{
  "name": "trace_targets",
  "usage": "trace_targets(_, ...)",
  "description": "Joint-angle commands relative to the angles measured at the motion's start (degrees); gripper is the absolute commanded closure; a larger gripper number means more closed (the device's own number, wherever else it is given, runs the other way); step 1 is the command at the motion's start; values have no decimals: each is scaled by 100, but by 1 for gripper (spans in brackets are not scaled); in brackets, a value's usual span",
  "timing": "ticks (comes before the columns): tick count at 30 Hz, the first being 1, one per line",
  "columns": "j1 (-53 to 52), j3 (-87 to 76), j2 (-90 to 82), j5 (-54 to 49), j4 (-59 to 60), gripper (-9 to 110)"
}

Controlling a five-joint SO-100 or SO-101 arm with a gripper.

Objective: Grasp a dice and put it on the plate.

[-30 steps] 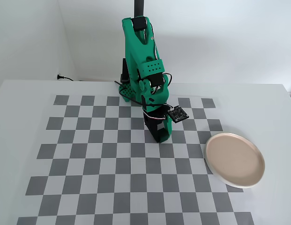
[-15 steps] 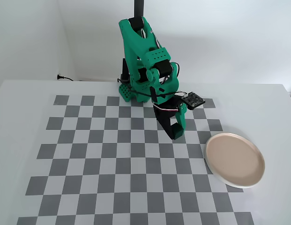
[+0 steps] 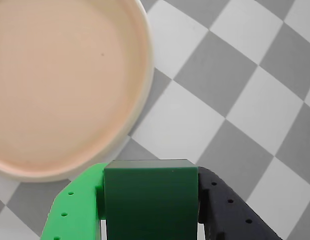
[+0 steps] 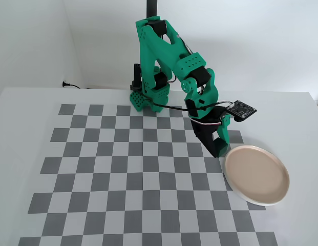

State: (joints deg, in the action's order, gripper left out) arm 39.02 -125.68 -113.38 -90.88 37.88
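Observation:
In the wrist view my gripper (image 3: 152,170) is shut on the dark green dice (image 3: 151,200), with the bright green finger (image 3: 77,205) on its left and the black finger (image 3: 227,205) on its right. The dice hangs above the checkerboard, just off the rim of the beige-pink plate (image 3: 70,85), which fills the upper left and holds nothing. In the fixed view the gripper (image 4: 220,149) points down at the left edge of the plate (image 4: 257,174). There the dice shows between the fingers.
The grey and white checkerboard mat (image 4: 123,174) covers the white table. The green arm's base (image 4: 143,100) stands at the far edge of the mat. A small circuit board (image 4: 241,109) sticks out beside the wrist.

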Motion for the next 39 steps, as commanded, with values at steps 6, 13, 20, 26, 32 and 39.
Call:
trace_targets(6,475,1257,773,-132,-958,106)
trace_targets(13,466,2320,2118,-114,-1397,106)
trace_targets(20,668,2839,3234,-105,-1811,106)
trace_targets(26,940,3032,3981,26,-1951,106)
trace_targets(32,1090,3129,4201,501,-2118,93)
trace_targets(39,1072,3120,3981,536,-1775,83)
